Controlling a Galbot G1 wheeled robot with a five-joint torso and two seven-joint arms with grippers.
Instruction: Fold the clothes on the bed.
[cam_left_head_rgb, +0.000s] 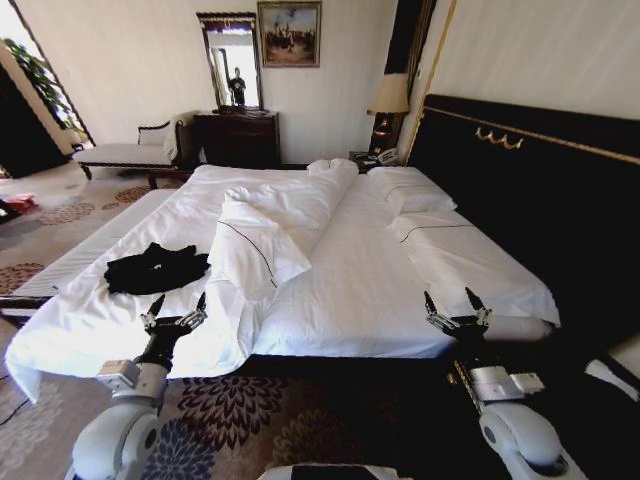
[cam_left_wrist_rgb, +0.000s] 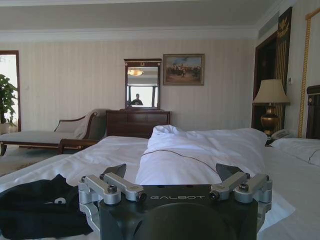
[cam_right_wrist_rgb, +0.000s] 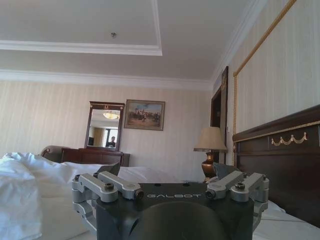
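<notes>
The bed (cam_left_head_rgb: 380, 280) is seen from its side in the head view, covered in white sheets, with a tall dark headboard (cam_left_head_rgb: 540, 190) on the right and white pillows (cam_left_head_rgb: 410, 190) stacked against it. A white duvet (cam_left_head_rgb: 270, 230) is bunched in a ridge running along the middle of the mattress. The black T-shirt (cam_left_head_rgb: 155, 268) is found crumpled in a loose heap on the white sheet on the left part of the bed, just beside the near end of the duvet ridge; no lettering can be made out on it.

The left tool (cam_left_head_rgb: 174, 310) is held over the near edge of the bed, close in front of the T-shirt but apart from it, with its fingers spread and nothing between them. In the left wrist view the same tool (cam_left_wrist_rgb: 172, 175) is seen with its fingers wide apart, and the T-shirt (cam_left_wrist_rgb: 42, 207) lies low beside it on the sheet.

The right tool (cam_left_head_rgb: 455, 305) is held over the near edge of the bed toward the headboard end, well apart from the T-shirt, its fingers likewise spread and empty. In the right wrist view this tool (cam_right_wrist_rgb: 167, 172) is shown gaping, with the headboard (cam_right_wrist_rgb: 280, 160) alongside.

Beyond the bed, a dark dresser (cam_left_head_rgb: 238, 138) with a mirror (cam_left_head_rgb: 232, 62), a framed painting (cam_left_head_rgb: 289, 33), a lamp (cam_left_head_rgb: 389, 100) and a pale chaise bench (cam_left_head_rgb: 130, 152) are placed along the far wall.
</notes>
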